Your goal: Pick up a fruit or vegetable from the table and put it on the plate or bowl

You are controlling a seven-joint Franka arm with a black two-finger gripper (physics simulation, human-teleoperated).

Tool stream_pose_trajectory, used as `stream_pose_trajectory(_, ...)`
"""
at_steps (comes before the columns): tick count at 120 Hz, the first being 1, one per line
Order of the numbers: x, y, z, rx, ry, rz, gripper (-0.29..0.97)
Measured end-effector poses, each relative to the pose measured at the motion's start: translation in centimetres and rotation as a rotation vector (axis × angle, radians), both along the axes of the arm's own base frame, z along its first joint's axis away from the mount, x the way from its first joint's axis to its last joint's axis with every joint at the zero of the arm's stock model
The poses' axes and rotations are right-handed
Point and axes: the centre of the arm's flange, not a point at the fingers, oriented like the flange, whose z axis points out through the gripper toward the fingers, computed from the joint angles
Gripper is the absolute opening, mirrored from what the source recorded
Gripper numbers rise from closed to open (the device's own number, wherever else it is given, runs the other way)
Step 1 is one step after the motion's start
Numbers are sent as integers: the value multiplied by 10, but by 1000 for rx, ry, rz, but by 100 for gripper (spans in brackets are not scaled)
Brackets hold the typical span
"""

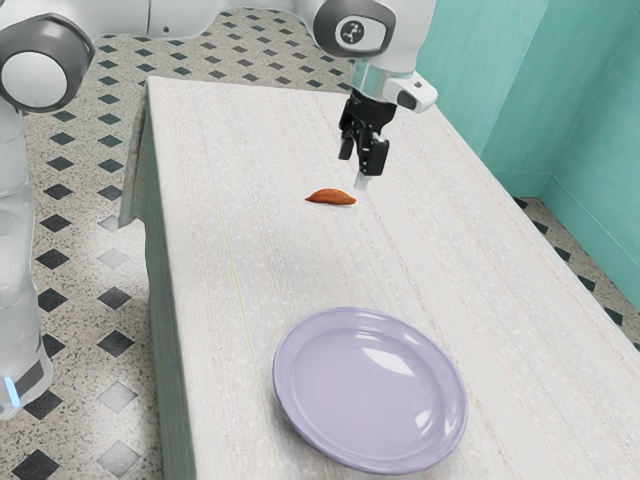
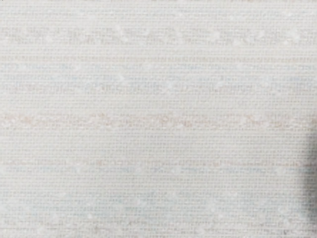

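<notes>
- While the white arm comes in from the exterior view's upper left, its wrist points almost straight down and the black two-finger tool (image 1: 361,186) hangs low over the pale, cloth-covered surface (image 1: 230,160).
- Bare surface lies open on every side of the tool. The near long edge drops to a black-and-white tiled floor (image 1: 90,300), and a teal wall (image 1: 560,90) stands beyond the far edge.
- Whether the tool is spread or pressed together cannot be told, and it carries nothing.
- A small orange-brown tapered vegetable (image 1: 331,197) lies on the surface just beside the tool's tip, well apart from the round lavender plate (image 1: 300,395) near the front edge.
</notes>
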Motion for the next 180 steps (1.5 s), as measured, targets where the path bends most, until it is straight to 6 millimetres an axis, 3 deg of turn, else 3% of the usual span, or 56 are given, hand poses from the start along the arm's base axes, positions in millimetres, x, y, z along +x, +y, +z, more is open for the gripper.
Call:
stream_pose_trajectory(4, 60, 2, 19, -20, -63, 14, 68)
stream_pose_trajectory(9, 91, 24, 23, -21, -89, 58, 68)
stream_pose_trajectory(16, 105, 32, 19, -28, -85, 72, 68)
stream_pose_trajectory(28, 108, 36, 16, -54, -63, 64, 68)
stream_pose_trajectory(34, 102, 38, 25, -70, -66, 49, 68)
stream_pose_trajectory(40, 76, 46, 28, -98, -26, 38, 68)
stream_pose_trajectory(47, -2, 48, 17, -143, 41, 15, 68)
stream_pose_trajectory(52, -33, 51, 1, -144, 62, 6, 68)
stream_pose_trajectory(59, -52, 60, -18, -132, 73, 2, 68)
stream_pose_trajectory(67, -62, 88, -24, -118, 55, 30, 68)
stream_pose_trajectory(86, -72, 147, -25, -90, 8, 83, 68)
stream_pose_trajectory(121, -53, 207, -69, -41, -28, 102, 68)
stream_pose_trajectory(137, -60, 240, -72, -27, -56, 127, 68)
stream_pose_trajectory(147, -65, 259, -89, -30, -57, 144, 68)
stream_pose_trajectory(164, -66, 274, -88, -18, -88, 138, 68)
stream_pose_trajectory(180, -48, 275, -91, 2, -109, 104, 68)
